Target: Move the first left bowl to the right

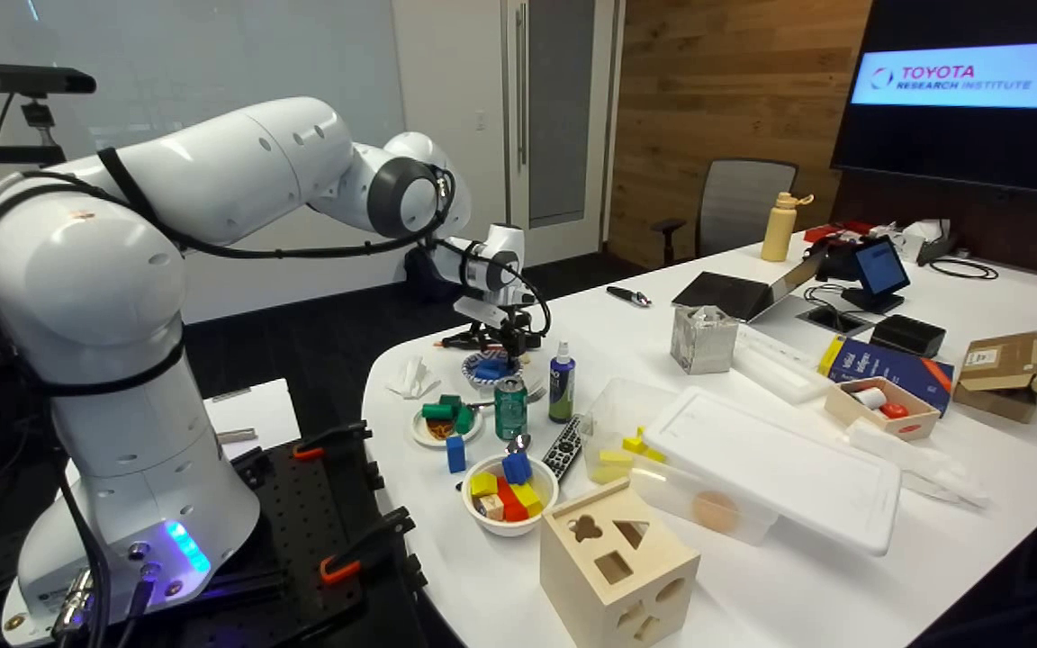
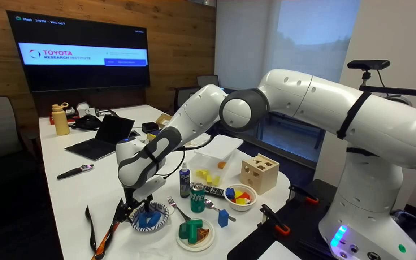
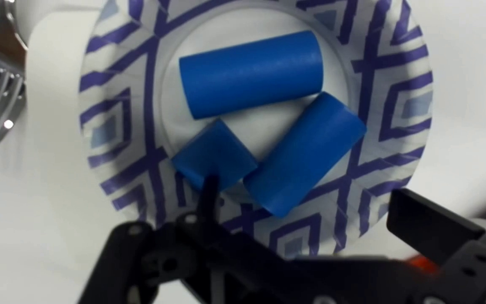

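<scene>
No light-blue plastic bowl shows in these views. A white bowl with a blue-purple pattern (image 3: 114,80) stands upright on the table with several blue blocks (image 3: 251,75) in it; this bowl is also in both exterior views (image 1: 473,360) (image 2: 164,215). My gripper (image 3: 306,196) is low at this bowl, also seen in an exterior view (image 2: 135,211). It is open. In the wrist view one finger is over the bowl's inside, in front of a blue block, and the other is past the rim. Whether a finger touches anything cannot be told.
A green can (image 2: 197,198), a spray bottle (image 2: 185,180) and a fork (image 2: 179,208) are near. A plate with green blocks (image 2: 208,245), a white bowl with coloured blocks (image 2: 253,200), a blue block (image 2: 223,218) and a black-orange object (image 2: 107,238) lie around. A wooden box (image 1: 613,567) stands farther off.
</scene>
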`<act>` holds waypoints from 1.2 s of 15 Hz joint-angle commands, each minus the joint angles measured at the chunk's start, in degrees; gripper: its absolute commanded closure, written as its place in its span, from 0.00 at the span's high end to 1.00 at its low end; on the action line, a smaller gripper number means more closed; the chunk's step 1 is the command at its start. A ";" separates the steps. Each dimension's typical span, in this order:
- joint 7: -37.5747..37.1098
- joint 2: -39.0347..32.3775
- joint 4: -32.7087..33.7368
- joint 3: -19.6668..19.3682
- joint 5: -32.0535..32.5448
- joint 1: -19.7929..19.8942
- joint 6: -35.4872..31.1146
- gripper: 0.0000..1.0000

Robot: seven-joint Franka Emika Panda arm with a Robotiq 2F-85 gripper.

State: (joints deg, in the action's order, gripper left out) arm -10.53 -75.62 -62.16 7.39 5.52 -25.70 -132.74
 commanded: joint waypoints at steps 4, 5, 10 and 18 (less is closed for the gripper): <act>-6.13 3.16 -6.23 -1.16 -0.78 1.34 0.06 1.00; -6.84 3.73 -7.43 -1.05 -0.96 1.65 0.07 1.00; -11.27 6.36 -13.75 -0.60 -1.95 2.98 -0.53 1.00; -20.66 12.50 -23.48 -4.85 -2.69 0.38 -2.46 1.00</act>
State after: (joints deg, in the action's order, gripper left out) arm -27.79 -67.42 -79.01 5.21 4.15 -23.27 -133.48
